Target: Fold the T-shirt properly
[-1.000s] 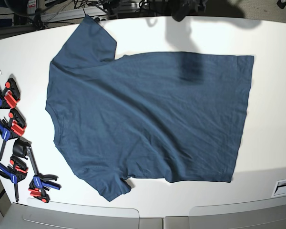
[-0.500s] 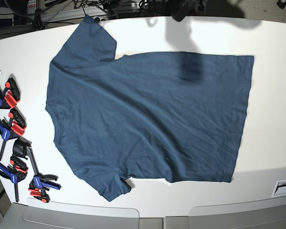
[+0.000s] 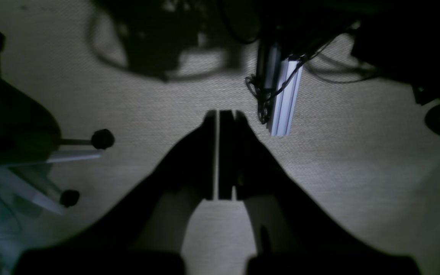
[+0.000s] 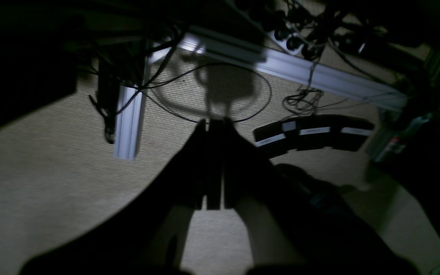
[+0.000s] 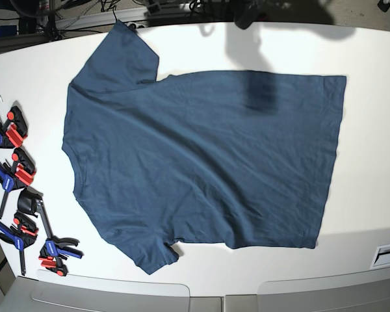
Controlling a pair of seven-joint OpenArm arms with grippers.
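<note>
The dark navy T-shirt (image 5: pixel 201 162) lies spread flat on the white table (image 5: pixel 370 58) in the base view, collar to the left, hem to the right, one sleeve at the far left and one at the near left. Neither gripper is over the table in the base view. My left gripper (image 3: pixel 220 114) shows in the left wrist view with its jaws together, empty, above beige carpet. My right gripper (image 4: pixel 214 123) shows in the right wrist view, also shut and empty above the floor. The shirt is out of both wrist views.
Several blue, red and black clamps (image 5: pixel 16 195) lie along the table's left edge. A label (image 5: pixel 388 253) sits at the near right corner. Aluminium frame legs (image 3: pixel 284 99) (image 4: pixel 128 122), cables and a power strip (image 4: pixel 311 133) are on the floor.
</note>
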